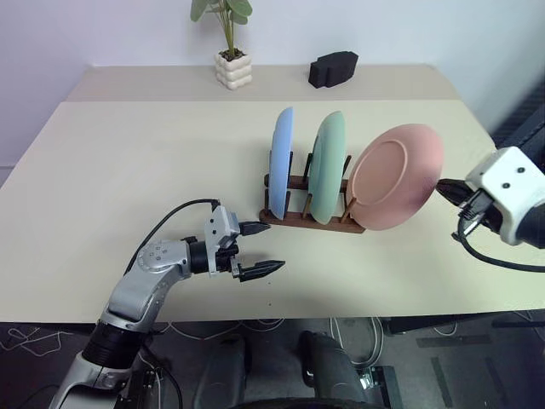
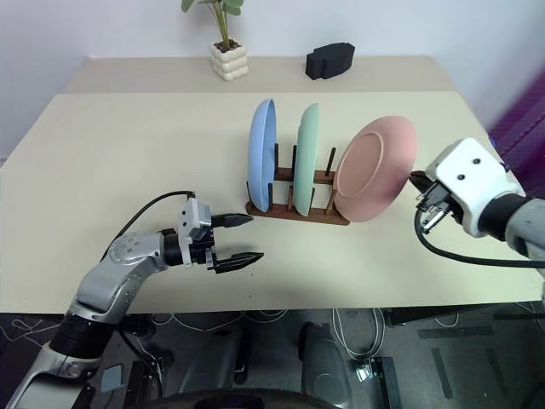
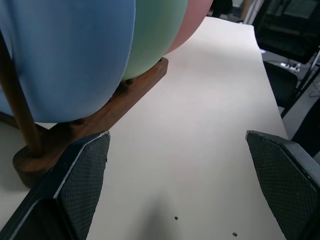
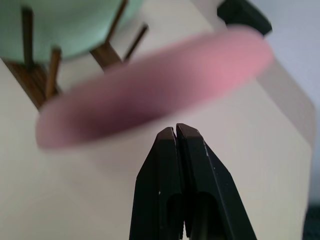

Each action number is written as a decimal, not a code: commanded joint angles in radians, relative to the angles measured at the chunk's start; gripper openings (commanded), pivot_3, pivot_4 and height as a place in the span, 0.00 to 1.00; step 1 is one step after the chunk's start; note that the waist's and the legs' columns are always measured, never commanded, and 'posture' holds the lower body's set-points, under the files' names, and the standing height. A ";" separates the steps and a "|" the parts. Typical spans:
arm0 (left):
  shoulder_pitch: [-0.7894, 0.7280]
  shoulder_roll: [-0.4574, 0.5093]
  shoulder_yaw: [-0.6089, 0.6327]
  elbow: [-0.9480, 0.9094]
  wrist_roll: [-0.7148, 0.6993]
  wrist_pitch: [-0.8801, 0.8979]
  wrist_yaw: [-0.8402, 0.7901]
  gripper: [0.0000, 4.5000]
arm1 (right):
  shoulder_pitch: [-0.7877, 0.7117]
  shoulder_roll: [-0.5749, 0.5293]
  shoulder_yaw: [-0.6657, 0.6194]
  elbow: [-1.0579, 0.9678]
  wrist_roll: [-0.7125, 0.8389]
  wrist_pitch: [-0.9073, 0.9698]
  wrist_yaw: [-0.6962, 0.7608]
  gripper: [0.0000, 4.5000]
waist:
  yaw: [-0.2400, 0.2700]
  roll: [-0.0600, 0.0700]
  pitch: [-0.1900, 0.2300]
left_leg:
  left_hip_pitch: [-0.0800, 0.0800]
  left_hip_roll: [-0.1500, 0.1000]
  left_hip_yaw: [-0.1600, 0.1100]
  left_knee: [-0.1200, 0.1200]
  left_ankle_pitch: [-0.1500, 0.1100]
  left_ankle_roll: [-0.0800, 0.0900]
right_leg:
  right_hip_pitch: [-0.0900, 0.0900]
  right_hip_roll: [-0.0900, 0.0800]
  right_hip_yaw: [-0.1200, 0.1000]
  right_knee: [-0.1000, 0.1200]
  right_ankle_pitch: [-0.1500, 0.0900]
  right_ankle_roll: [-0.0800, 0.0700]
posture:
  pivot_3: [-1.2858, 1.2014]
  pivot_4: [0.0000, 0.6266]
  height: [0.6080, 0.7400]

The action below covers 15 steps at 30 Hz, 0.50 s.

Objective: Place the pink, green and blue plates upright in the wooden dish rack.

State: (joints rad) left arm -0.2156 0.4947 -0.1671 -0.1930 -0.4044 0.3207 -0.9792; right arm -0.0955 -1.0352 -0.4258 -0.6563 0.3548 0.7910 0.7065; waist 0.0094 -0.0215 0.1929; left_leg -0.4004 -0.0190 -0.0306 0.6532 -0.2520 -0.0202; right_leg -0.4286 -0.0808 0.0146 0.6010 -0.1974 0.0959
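Small dark brown wooden dish rack [image 1: 308, 215] on the beige table [image 1: 128, 170] — holds round blue plate [image 1: 281, 158], green plate [image 1: 326, 164] and pink plate [image 1: 394, 176], all upright. Left pincer [image 1: 261, 249] spread wide beside the rack; right pincer [image 4: 175, 129] pressed together, empty, just off the pink plate's rim.

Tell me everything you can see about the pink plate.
The pink plate is round and matte, with a shallow well and raised rim. It stands at the right end of the wooden rack, tilted and leaning to the right, more than the green plate beside it. Its lower edge sits at the rack's end. The right gripper, jaws shut, is close by its right rim.
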 commanded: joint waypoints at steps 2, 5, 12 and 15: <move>0.020 0.010 0.022 -0.045 -0.002 -0.010 0.014 1.00 | -0.090 0.029 0.043 -0.036 0.043 -0.016 -0.015 0.01 | 0.001 0.000 0.000 | 0.000 0.000 0.000 0.000 0.000 0.000 | 0.000 0.000 0.000 0.000 0.000 0.000 | 0.52 0.24 0.99; 0.031 0.015 0.026 -0.063 -0.007 -0.004 0.022 1.00 | -0.114 0.035 0.047 -0.035 0.061 -0.014 -0.005 0.01 | 0.004 0.000 0.000 | -0.001 0.000 -0.001 0.000 0.000 0.000 | 0.000 0.000 0.000 0.000 0.000 0.000 | 0.52 0.24 0.99; 0.034 0.016 0.042 -0.049 0.006 -0.019 0.048 1.00 | -0.011 0.051 0.034 0.079 -0.023 -0.058 -0.034 0.01 | 0.004 0.000 0.000 | -0.001 0.000 -0.001 0.000 0.000 0.000 | 0.000 0.000 0.000 -0.001 0.000 0.000 | 0.52 0.24 0.99; 0.022 0.017 0.076 0.022 0.048 -0.064 0.091 1.00 | 0.059 0.139 -0.001 0.179 -0.027 -0.135 -0.052 0.01 | 0.003 -0.001 0.000 | 0.000 0.000 0.000 0.000 0.000 0.000 | 0.001 0.000 0.000 -0.001 0.000 0.000 | 0.52 0.24 0.99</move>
State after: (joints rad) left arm -0.1816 0.5094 -0.1301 -0.1903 -0.3767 0.2904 -0.9097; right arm -0.0455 -0.9215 -0.3799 -0.5082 0.3330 0.7034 0.6704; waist 0.0127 -0.0222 0.1925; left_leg -0.3998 -0.0195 -0.0309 0.6531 -0.2520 -0.0201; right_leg -0.4273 -0.0809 0.0145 0.6002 -0.1972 0.0958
